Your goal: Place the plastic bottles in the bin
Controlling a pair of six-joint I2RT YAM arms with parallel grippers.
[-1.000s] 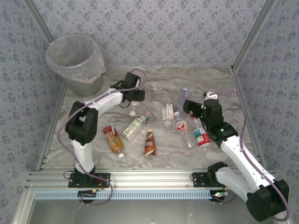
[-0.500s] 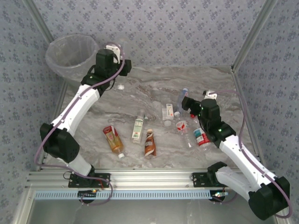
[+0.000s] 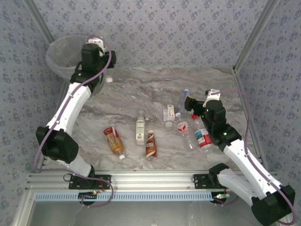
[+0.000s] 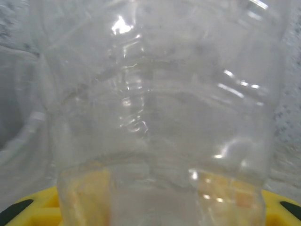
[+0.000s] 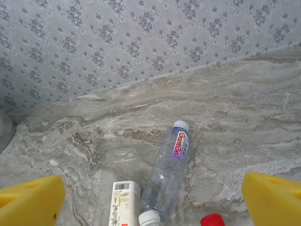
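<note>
L gripper point(image 4: 160, 212) pinching clear bottle point(image 4: 155, 108) by bin point(image 3: 57, 59) rim, not yet dropped; my R gripper point(image 5: 153, 197) spread wide; sev. other bottles point(image 3: 150, 143) left on counter point(image 3: 141, 89).

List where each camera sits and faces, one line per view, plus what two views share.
Top external: above, behind the bases, looking down at the marble table; both arms show.
Left wrist: on the left gripper, facing the clear plastic bottle it grips; yellow fingers show.
Right wrist: on the open right gripper, facing the back wall; yellow fingertips show.
Shared by top and right wrist: the clear blue-capped bottle.
</note>
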